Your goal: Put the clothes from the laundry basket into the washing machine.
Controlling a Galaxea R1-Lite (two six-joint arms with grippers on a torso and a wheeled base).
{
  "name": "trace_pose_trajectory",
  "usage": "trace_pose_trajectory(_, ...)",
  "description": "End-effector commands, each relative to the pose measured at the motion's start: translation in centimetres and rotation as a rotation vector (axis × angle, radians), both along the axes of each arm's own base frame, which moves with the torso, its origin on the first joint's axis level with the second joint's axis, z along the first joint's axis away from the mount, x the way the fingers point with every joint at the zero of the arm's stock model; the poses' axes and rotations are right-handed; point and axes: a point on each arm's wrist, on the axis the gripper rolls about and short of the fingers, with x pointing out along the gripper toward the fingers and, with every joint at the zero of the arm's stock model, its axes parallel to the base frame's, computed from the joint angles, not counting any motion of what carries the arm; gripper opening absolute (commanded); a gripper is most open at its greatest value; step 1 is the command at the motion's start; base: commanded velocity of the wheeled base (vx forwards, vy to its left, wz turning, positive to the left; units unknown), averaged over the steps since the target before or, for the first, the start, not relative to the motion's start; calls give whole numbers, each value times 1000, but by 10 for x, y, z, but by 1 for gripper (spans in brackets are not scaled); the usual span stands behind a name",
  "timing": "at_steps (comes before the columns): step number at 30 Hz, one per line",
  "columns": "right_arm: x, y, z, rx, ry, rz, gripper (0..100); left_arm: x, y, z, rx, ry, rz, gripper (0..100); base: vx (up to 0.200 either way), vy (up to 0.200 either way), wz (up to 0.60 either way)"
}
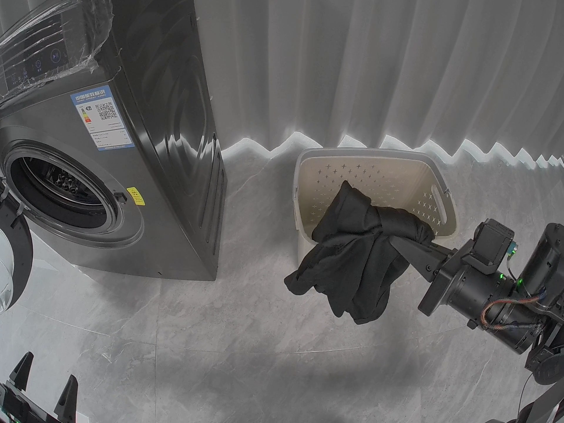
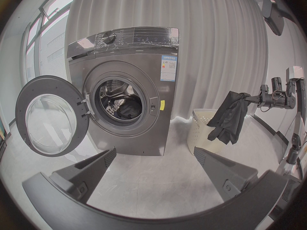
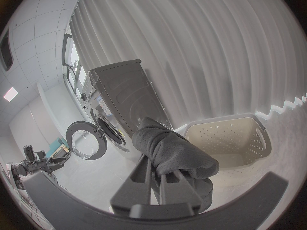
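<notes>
Head view, lower left: the left gripper (image 1: 48, 369) sat open and empty. At mid right, the right gripper (image 1: 395, 242) was clamped on a black garment (image 1: 352, 265), which hung lengthwise downward across the near rim of the basket (image 1: 376, 163). Farther off, upper left, the washer (image 1: 164, 118) stood with its drum mouth (image 1: 59, 192) uncovered, well left of the garment. The carry would probably run leftward across the frame.
</notes>
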Motion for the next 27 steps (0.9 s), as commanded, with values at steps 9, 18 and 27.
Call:
trace_pose_trajectory(9,0,0,1,3,-1,2,0,3,0,-3,-6,39,-13,100,0,200,0)
trace_pose_trajectory(18,1,1,1,4,-4,3,0,2,0,-3,-13,30,-1,100,0,200,0)
trace_pose_trajectory(27,1,1,3,15,-17,3,0,2,0,-3,-13,25,2,100,0,200,0)
